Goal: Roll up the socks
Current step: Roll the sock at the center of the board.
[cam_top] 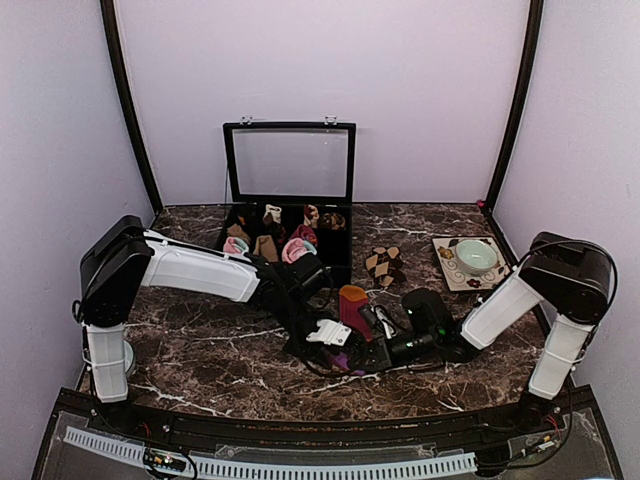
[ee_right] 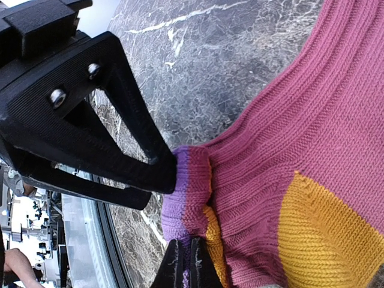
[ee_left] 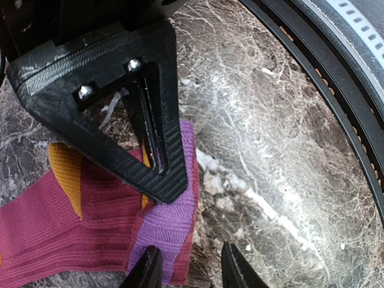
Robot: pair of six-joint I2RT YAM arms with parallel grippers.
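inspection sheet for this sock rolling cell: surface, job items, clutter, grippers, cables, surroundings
surface: dark marble table, no spills seen
job's things: magenta sock lies between the arms, its purple end bunched; brown-and-beige diamond socks lie apart behind it, not held
clutter: open black box holding sock rolls; patterned tray carrying a pale green bowl
grippers: left gripper open, straddling the sock's purple end; right gripper shut on the purple end
cables: black leads loop beside the wrists; thin wires at the front rail
surroundings: pale walls, black poles
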